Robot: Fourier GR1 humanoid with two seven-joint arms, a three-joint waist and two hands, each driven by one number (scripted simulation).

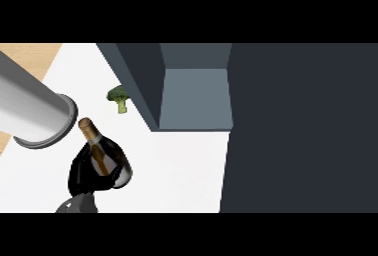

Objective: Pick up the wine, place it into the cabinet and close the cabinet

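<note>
Dark wine bottle is grasped in the left hand above the white counter's near edge; open cabinet awaits placement and closing.

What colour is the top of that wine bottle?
Brownish gold foil on the wine bottle neck, seen in the head view.

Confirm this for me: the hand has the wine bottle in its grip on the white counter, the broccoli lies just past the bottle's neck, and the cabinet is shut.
One thing is wrong: the cabinet is open, its inside shelf showing in the head view. The rest holds: the hand is curled round the wine bottle above the white counter, and the broccoli lies just past the bottle's neck.
</note>
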